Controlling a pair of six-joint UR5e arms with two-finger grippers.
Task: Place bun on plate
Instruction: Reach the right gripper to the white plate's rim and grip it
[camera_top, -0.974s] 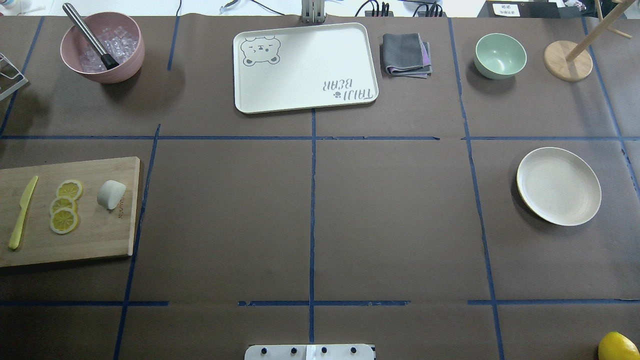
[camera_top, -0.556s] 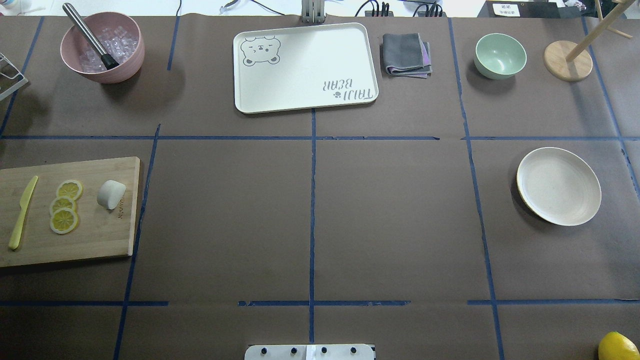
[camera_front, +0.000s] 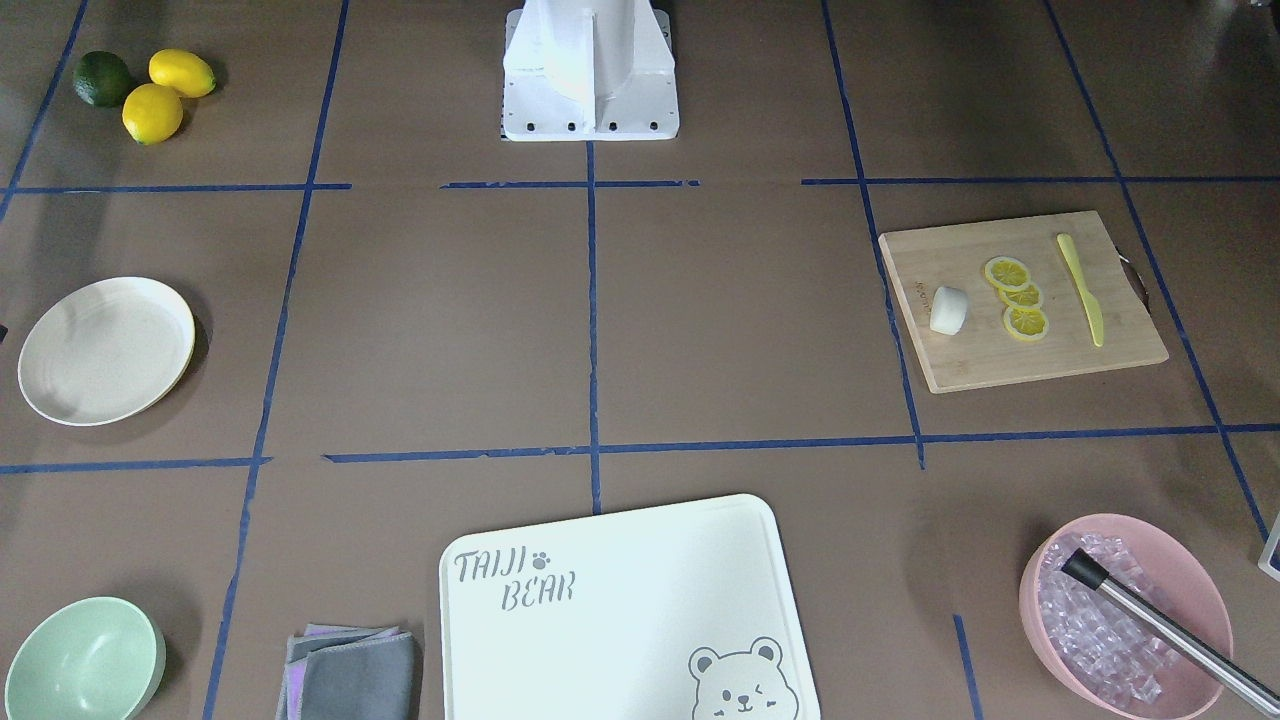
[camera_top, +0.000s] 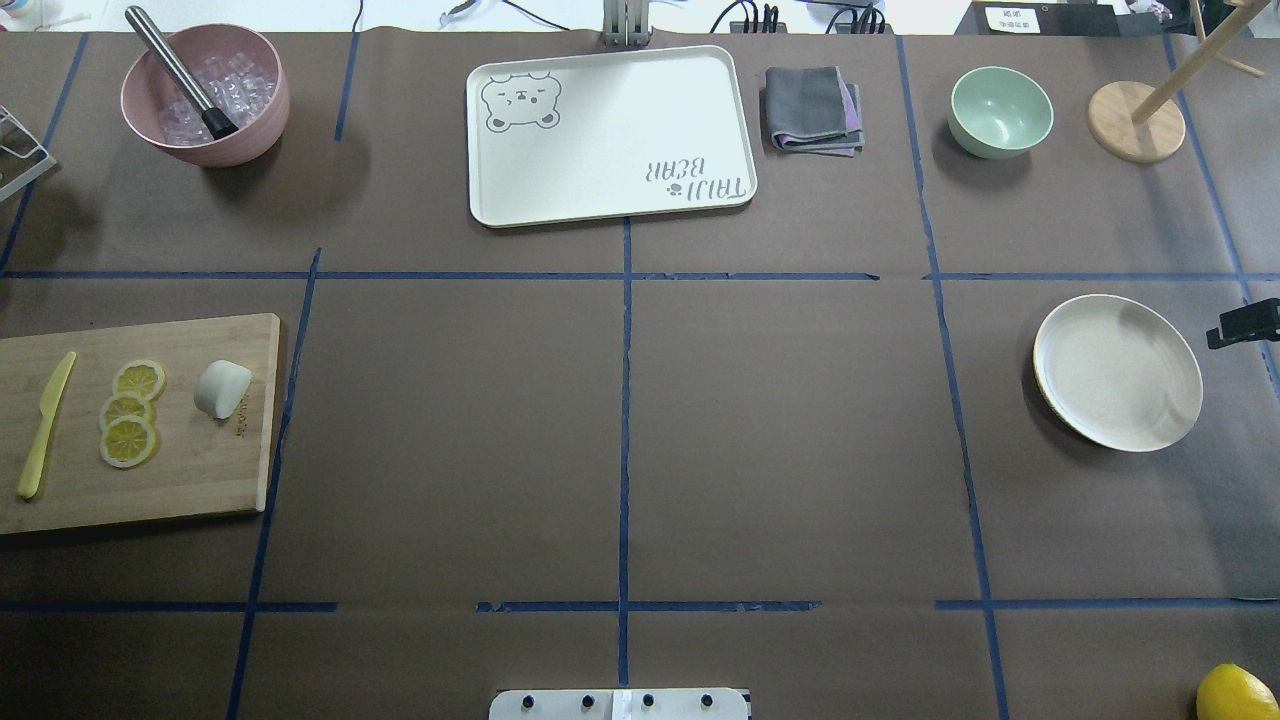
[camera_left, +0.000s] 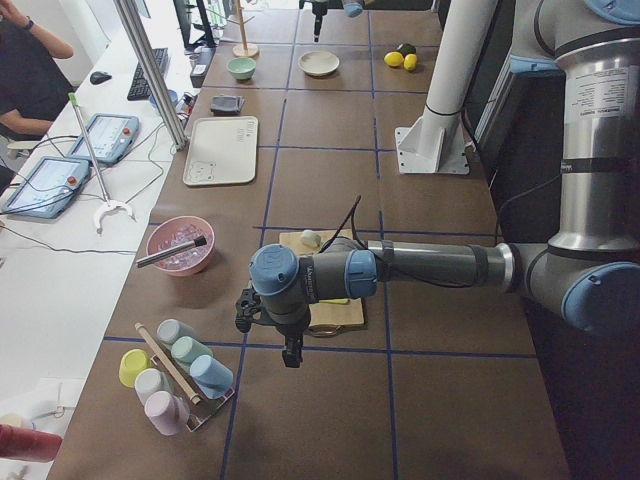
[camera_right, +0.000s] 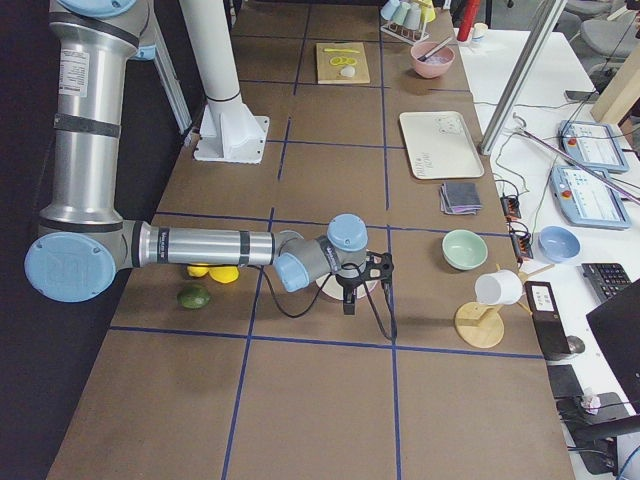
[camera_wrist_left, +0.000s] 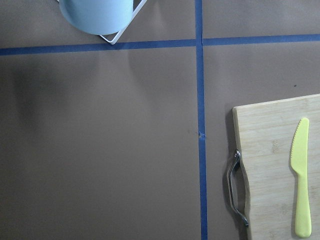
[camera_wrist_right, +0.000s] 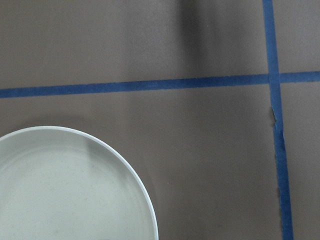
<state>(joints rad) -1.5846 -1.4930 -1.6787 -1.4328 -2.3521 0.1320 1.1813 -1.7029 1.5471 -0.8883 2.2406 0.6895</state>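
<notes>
on the robot's left side of the brown-covered table (camera_top: 450, 430), the bun (camera_top: 222, 388) lies on a wooden cutting board (camera_top: 200, 470), near the board's edge that faces the table's centre. it sits just beside three overlapping lemon slices (camera_top: 128, 420), with a narrow gap between them; a yellow knife (camera_top: 45, 425) lies on the far side of the slices. the plate (camera_top: 1117, 372) rests well apart from the bun, on the robot's right side of the table, and holds nothing. along the far edge stand a pink bowl (camera_top: 255, 120) of clear ice cubes with a metal-handled tool leaning in it, a white bear-print tray (camera_top: 610, 140), a folded grey cloth (camera_top: 812, 108) and a mint-green bowl (camera_top: 1000, 110). the left gripper (camera_left: 291, 356) hangs pointing downward over bare table just off the board's outer end, the end away from the bun; its wrist view shows the board's metal handle and the knife at the lower right. the exterior left view alone shows it, and its fingers are spread open. the right gripper (camera_right: 349, 302) hangs beside the plate on its outer side; only a dark part of it enters the overhead view at the right edge, and its wrist view shows the plate's rim at the lower left. its fingers are likewise spread open. neither gripper touches the bun or the plate.
</notes>
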